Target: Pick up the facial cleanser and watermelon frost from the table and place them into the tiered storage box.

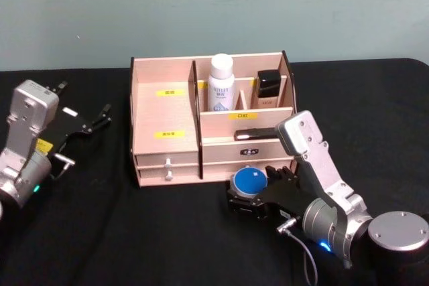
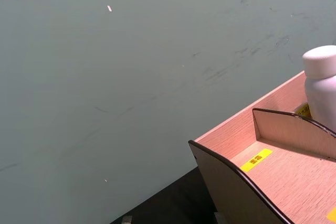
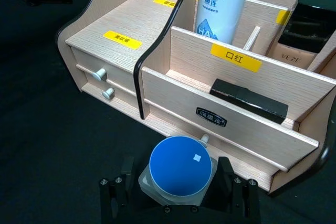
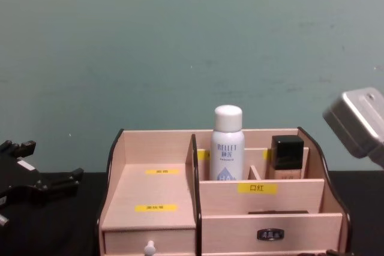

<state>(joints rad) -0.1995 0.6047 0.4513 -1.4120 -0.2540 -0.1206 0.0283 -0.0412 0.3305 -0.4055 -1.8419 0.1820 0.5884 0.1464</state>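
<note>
Right gripper is seen near the front edge of the tabletop, toward its right side, with its fingers open around the watermelon frost, a round blue-lidded jar. The jar is just before the front of the tiered storage box, right of the two small drawers; contact with the tabletop cannot be told. A flat black item is noted in the low front tray. Facial cleanser is stood upright in a rear compartment, a black-capped bottle in the next one. Left gripper is parked by the left edge, fingers apart.
</note>
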